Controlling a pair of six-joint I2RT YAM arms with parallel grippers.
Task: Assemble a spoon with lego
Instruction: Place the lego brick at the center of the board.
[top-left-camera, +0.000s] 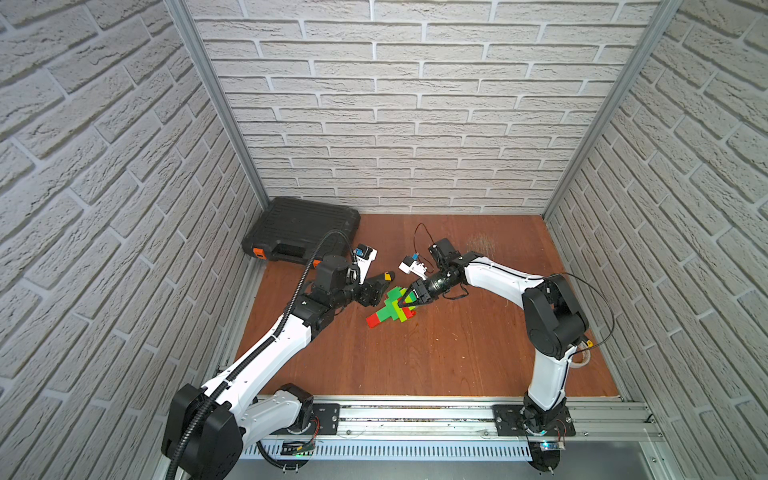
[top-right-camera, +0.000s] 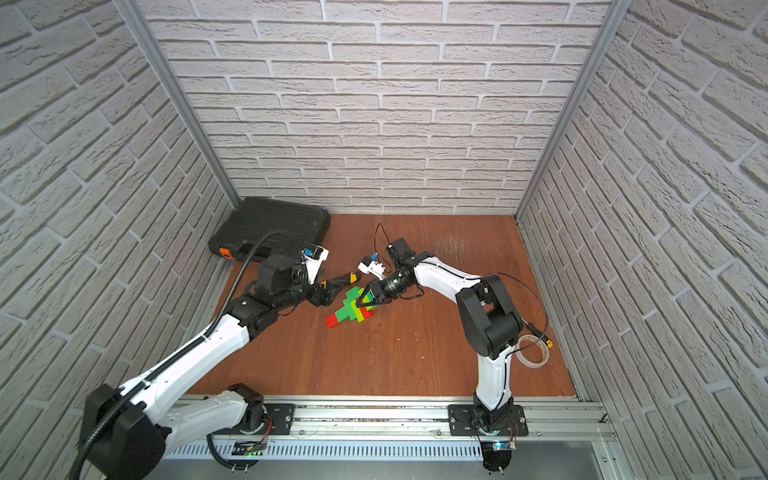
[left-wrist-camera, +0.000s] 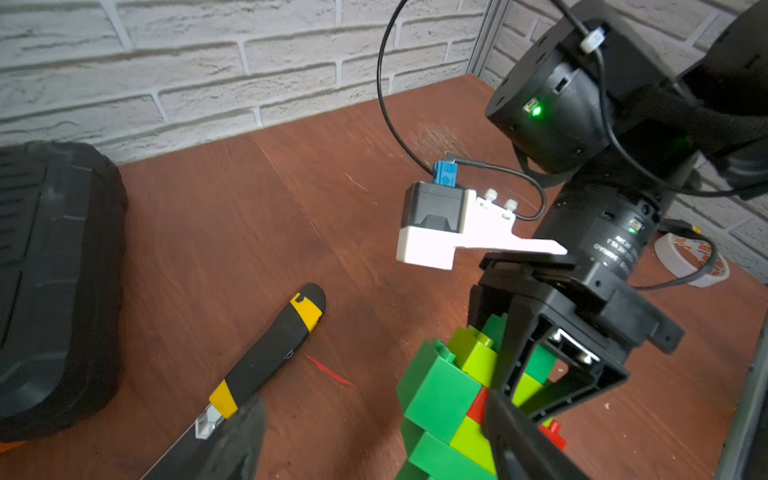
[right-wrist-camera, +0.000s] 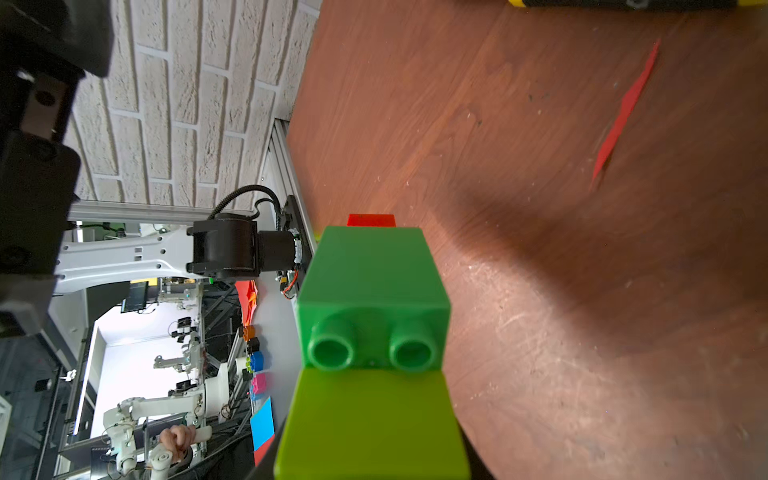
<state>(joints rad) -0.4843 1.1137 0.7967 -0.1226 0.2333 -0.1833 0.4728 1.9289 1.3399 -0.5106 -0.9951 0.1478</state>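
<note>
Now, right end effector (top-left-camera: 405, 306) tight on spoon (top-left-camera: 388, 311); left end effector (top-left-camera: 379, 292) agape nearby.

case (top-left-camera: 301, 228) blocks far-left corner, knife (top-left-camera: 384, 277) beside spoon (top-left-camera: 390, 309); front table (top-left-camera: 415, 361) open

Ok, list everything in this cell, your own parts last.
spoon: one, green, lime and red joined bricks, mid-table.
utility knife: one, black and yellow, lying just behind the spoon.
tool case: one, black with orange latches, far left corner.
tape roll: one, whitish, table's right side.
red sliver: one, red, between knife and spoon.
table: one, brown wood.
left end effector: one, black, open beside the spoon.
right end effector: one, black, shut on the spoon.
</note>
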